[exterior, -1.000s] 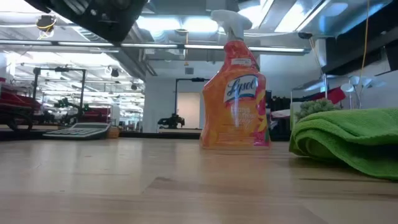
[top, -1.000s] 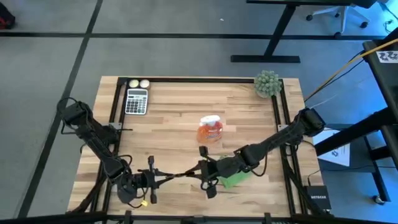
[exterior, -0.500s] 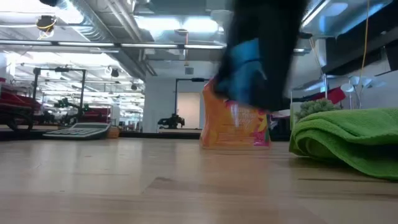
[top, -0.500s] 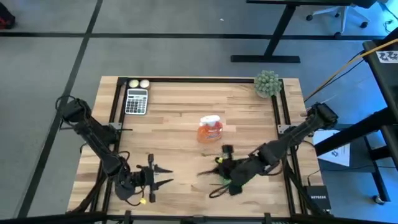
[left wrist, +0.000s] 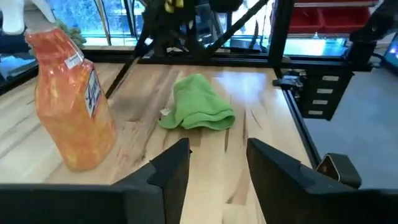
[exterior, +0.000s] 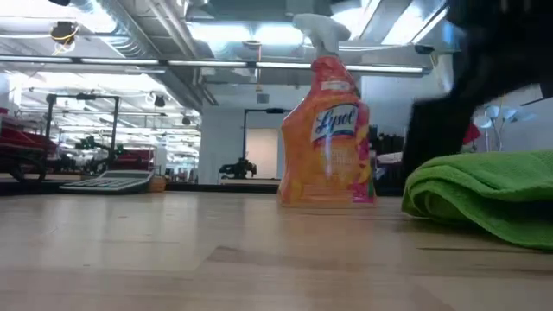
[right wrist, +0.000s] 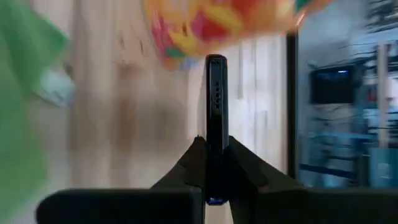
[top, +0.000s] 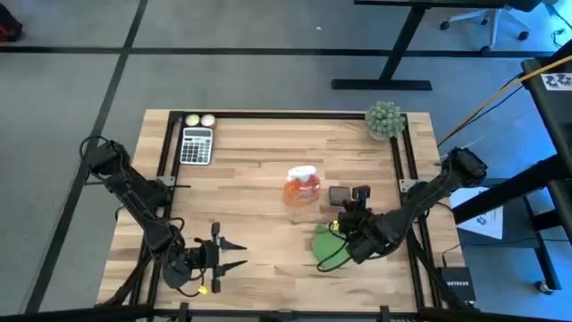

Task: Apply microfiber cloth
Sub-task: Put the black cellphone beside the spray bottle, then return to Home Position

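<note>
The bright green microfiber cloth (top: 322, 241) lies bunched on the wooden table, near the right of its front half; it also shows in the left wrist view (left wrist: 196, 112) and the low view (exterior: 484, 194). My right gripper (top: 349, 204) hovers just beyond the cloth, beside the orange spray bottle (top: 302, 186), and is shut on a black phone (top: 340, 195). My left gripper (top: 237, 255) waits open at the near left, its fingers (left wrist: 168, 171) pointing toward the cloth with nothing between them. My right gripper pinches the phone's near end (right wrist: 216, 140) between its two fingers, one finger on each broad face. The phone is seen edge-on and reaches out past the fingertips. It is lifted clear of the table, between the bottle and the cloth.
A calculator (top: 197, 145) and two small pale balls (top: 199, 120) sit at the far left corner, and a spiky ball plant (top: 384, 119) at the far right. The spray bottle (exterior: 328, 130) stands upright mid-table. A black rail (top: 399, 170) frames the tabletop.
My right gripper has drawn away from my left gripper, going toward the table's right and far edges with the phone, past the cloth to the spray bottle's side. The cloth, earlier mostly covered by the arm, has stayed where it was.
</note>
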Controlling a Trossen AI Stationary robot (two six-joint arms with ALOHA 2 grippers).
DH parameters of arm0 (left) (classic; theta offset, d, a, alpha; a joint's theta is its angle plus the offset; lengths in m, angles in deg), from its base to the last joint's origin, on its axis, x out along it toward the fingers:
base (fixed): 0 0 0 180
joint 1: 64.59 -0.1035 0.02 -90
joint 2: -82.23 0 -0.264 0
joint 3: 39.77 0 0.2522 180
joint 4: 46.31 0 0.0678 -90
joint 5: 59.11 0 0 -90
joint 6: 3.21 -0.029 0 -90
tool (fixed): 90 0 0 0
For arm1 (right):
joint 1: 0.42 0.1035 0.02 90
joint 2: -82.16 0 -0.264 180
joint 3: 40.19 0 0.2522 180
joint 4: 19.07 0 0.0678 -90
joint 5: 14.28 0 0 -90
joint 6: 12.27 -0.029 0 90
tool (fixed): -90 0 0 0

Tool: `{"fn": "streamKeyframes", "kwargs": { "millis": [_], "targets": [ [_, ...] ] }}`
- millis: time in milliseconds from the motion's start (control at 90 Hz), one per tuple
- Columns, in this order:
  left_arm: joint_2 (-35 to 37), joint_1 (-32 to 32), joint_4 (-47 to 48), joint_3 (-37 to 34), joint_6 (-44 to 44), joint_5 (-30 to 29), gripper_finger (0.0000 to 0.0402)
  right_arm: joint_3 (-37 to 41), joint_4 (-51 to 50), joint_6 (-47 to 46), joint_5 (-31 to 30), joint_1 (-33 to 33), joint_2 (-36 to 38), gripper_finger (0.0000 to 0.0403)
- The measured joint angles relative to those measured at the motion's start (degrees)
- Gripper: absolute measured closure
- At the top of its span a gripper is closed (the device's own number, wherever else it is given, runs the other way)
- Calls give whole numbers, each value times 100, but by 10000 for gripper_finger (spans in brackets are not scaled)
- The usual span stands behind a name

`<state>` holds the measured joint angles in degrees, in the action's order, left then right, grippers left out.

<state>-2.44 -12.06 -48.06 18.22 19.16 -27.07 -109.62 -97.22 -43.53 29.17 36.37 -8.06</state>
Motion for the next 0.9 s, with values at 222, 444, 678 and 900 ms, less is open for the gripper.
{"fn": "streamKeyframes", "kwargs": {
  "millis": [222, 444, 678, 900],
  "targets": [
    [0, -2, -5, 0, 42, -2, 259, 1088, 893, -358, -162, 4, 2, 375],
    [-2, -9, -2, 0, 2, -3, 259, 1449, 999, -952, 742, -2, -2, 284],
    [-2, -48, 7, 0, 13, -5, 259, 1509, 1240, -950, 1023, 0, -2, 207],
    [-4, -46, 14, 0, 136, -5, 259, 602, -26, -867, 1912, 69, 291, 173]
  ]
}}
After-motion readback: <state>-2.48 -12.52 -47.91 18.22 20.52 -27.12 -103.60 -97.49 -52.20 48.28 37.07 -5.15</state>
